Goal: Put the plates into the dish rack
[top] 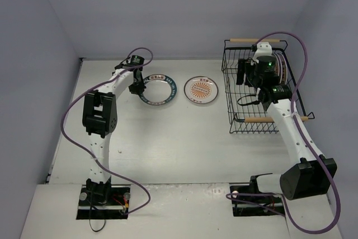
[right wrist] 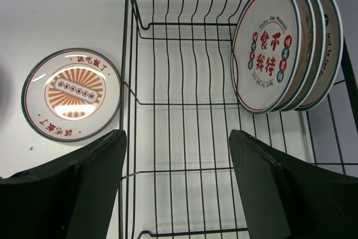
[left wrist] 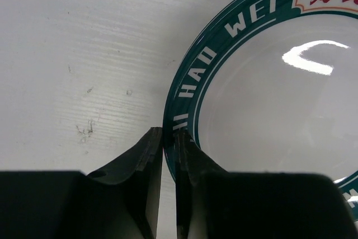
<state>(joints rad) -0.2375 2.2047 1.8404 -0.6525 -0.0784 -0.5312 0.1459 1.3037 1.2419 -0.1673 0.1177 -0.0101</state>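
Observation:
A dark teal-rimmed plate (top: pixel 158 89) lies at the back middle of the table. My left gripper (top: pixel 137 87) is shut on its left rim; in the left wrist view the fingers (left wrist: pixel 169 135) pinch the teal rim (left wrist: pixel 193 82). An orange sunburst plate (top: pixel 201 90) lies flat to its right, just left of the dish rack (top: pixel 232 102); it also shows in the right wrist view (right wrist: pixel 71 94). My right gripper (top: pixel 241 74) hovers open and empty over the rack's floor (right wrist: pixel 176 138). Four patterned plates (right wrist: pixel 267 48) stand on edge at the rack's far right (top: pixel 282 68).
The black wire rack has two wooden handles, one at the back (top: pixel 246 40) and one at the front (top: pixel 263 119). Its left wall (right wrist: pixel 130 82) stands between my right gripper and the sunburst plate. Grey walls close in the table on three sides.

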